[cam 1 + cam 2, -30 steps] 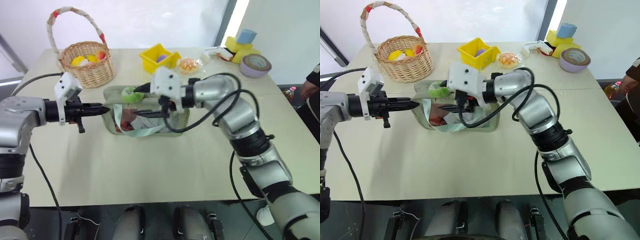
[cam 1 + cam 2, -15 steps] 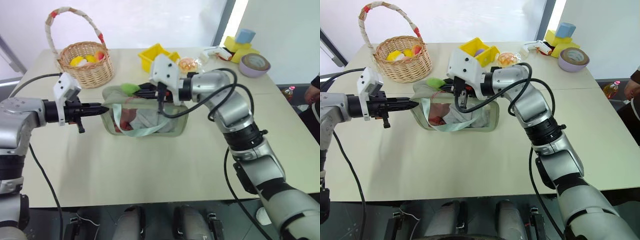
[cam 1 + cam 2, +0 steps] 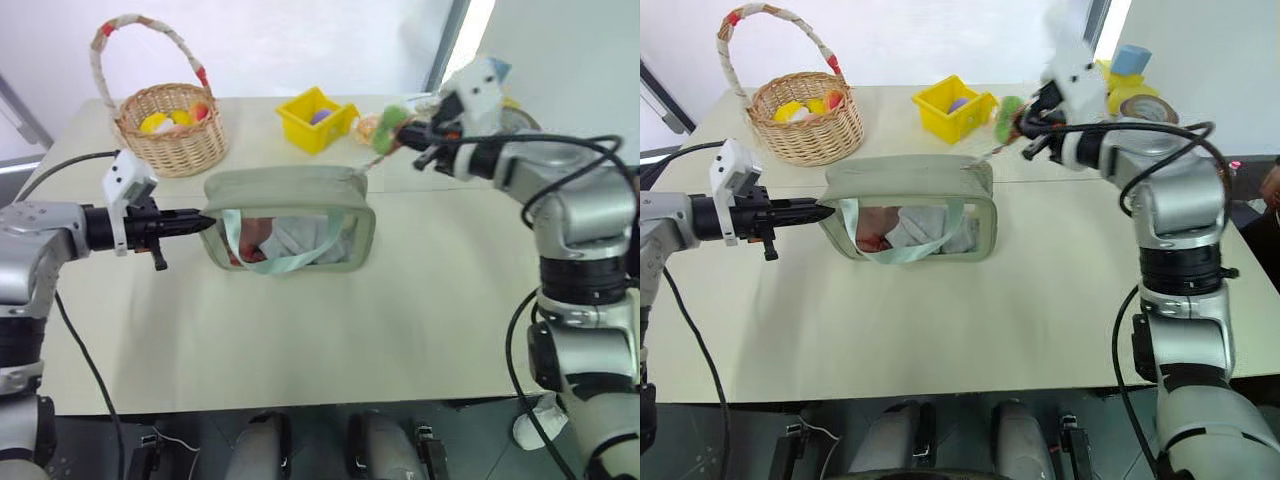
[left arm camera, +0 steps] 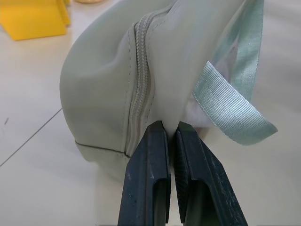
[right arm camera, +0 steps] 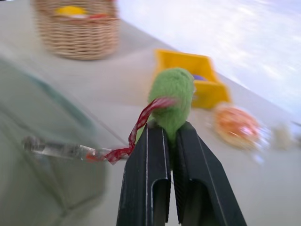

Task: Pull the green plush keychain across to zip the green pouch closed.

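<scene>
The pale green pouch (image 3: 288, 192) lies in the middle of the table, its clear window showing red and white contents and a mint strap (image 3: 280, 262) hanging over its front. Its zipper (image 4: 141, 75) looks drawn shut along the top. My left gripper (image 3: 205, 222) is shut on the fabric at the pouch's left end (image 4: 170, 129). My right gripper (image 3: 405, 131) hovers up and to the right of the pouch's right corner, shut on the green plush keychain (image 5: 173, 94). A thin red cord (image 5: 136, 129) runs taut from the keychain (image 3: 390, 120) down to the zipper pull.
A wicker basket (image 3: 172, 128) with fruit stands at the back left. A yellow bin (image 3: 318, 118) and an orange wrapped item (image 3: 1018, 125) sit behind the pouch, to the left of my right gripper. A tape roll (image 3: 1152, 108) and yellow and blue blocks (image 3: 1130, 68) are at the back right.
My right gripper shut on the keychain and swept it from the pouch's left end to beyond its right corner, rising. The pouch's top went from gaping to closed. The left gripper held still.
</scene>
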`<action>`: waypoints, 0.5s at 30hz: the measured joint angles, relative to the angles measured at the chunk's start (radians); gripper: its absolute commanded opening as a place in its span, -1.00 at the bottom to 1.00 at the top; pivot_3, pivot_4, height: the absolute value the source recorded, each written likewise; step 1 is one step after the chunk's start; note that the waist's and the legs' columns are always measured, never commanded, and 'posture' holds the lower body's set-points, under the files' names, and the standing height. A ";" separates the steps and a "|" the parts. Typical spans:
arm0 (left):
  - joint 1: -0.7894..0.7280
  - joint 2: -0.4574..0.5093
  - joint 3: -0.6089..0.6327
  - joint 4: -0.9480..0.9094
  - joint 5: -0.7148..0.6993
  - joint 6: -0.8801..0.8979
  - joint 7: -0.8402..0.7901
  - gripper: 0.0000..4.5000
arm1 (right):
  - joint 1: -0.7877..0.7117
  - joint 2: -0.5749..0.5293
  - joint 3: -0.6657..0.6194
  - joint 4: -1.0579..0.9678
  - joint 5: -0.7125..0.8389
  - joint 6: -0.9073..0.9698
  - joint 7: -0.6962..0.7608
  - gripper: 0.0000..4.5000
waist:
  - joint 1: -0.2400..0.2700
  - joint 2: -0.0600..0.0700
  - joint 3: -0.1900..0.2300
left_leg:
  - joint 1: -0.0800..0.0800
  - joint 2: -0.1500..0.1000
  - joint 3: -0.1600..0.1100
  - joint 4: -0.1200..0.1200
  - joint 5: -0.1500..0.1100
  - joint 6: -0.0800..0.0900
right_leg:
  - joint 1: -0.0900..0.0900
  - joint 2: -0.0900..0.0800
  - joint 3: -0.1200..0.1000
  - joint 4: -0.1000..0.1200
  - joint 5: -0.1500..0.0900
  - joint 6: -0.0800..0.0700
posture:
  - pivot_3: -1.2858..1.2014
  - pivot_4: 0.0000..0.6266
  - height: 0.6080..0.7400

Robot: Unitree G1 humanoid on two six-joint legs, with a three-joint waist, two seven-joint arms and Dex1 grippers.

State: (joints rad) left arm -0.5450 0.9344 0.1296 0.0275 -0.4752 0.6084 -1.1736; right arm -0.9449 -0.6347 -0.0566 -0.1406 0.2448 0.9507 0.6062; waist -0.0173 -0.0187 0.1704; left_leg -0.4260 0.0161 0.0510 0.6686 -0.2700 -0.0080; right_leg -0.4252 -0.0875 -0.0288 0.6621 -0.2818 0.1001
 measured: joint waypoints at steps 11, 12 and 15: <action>-0.016 -0.016 -0.028 -0.007 -0.013 0.015 0.010 -1.00 | 0.343 0.181 0.063 -0.080 -0.066 0.035 -0.234 -1.00 | -0.004 0.000 -0.001 | 0.001 0.000 0.001 -0.001 0.000 0.001 | 0.000 0.001 0.001 0.000 0.000 0.000 | 0.03 -0.52 0.98; -0.017 -0.017 -0.030 -0.007 -0.013 0.015 0.012 -1.00 | 0.355 0.214 0.085 -0.066 -0.074 0.014 -0.252 -1.00 | -0.003 0.000 -0.001 | 0.001 0.000 0.001 -0.001 0.000 0.000 | 0.000 0.001 0.001 0.000 0.000 0.000 | 0.03 -0.52 0.98; -0.017 -0.022 -0.034 -0.011 -0.014 0.015 0.015 -1.00 | 0.391 0.233 0.165 -0.051 -0.105 -0.046 -0.259 -1.00 | 0.001 0.000 -0.001 | 0.001 -0.001 0.000 0.000 0.000 0.000 | 0.001 0.000 0.001 0.000 0.000 0.000 | 0.03 -0.52 0.98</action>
State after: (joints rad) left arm -0.5622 0.9120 0.0960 0.0169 -0.4896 0.6234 -1.1585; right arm -0.5544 -0.4019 0.1084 -0.1918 0.1398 0.9043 0.3470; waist -0.0166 -0.0188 0.1692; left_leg -0.4254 0.0156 0.0510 0.6684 -0.2702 -0.0076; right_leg -0.4245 -0.0873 -0.0277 0.6620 -0.2818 0.1001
